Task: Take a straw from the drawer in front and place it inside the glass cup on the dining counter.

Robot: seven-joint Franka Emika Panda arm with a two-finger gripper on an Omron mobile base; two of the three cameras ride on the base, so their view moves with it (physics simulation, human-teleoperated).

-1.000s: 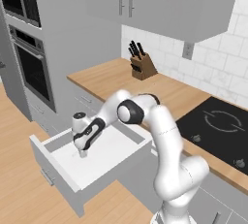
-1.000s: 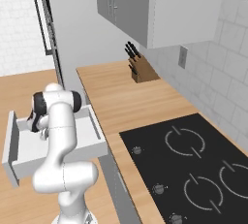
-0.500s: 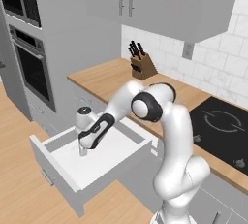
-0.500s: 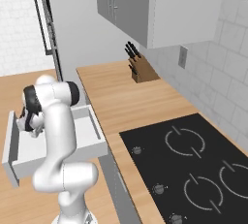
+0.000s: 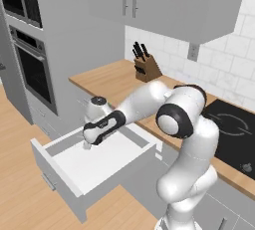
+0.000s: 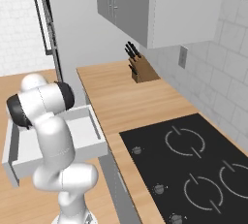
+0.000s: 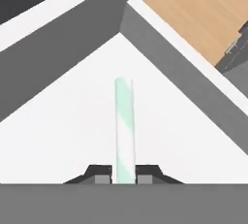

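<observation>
Closing: claw point(image 7: 124, 178) now pinches straw point(image 7: 124, 126).

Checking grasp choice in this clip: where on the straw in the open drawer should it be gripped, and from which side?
Near one end, across its thin width, coming down from above. The straw is held up off the drawer floor, and the gripper is pinched on its near end that way.

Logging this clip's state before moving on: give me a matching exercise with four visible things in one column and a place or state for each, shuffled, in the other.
Things:
1. pale green-and-white striped straw
2. light grey box drawer with white inside
3. wooden knife block with black handles
4. black cooktop

Places or states:
A. pulled open
B. against the tiled wall on the wood counter
C. between the tips of the shut gripper
D. set flush into the wood counter

Pairs: 1-C, 2-A, 3-B, 4-D
</observation>
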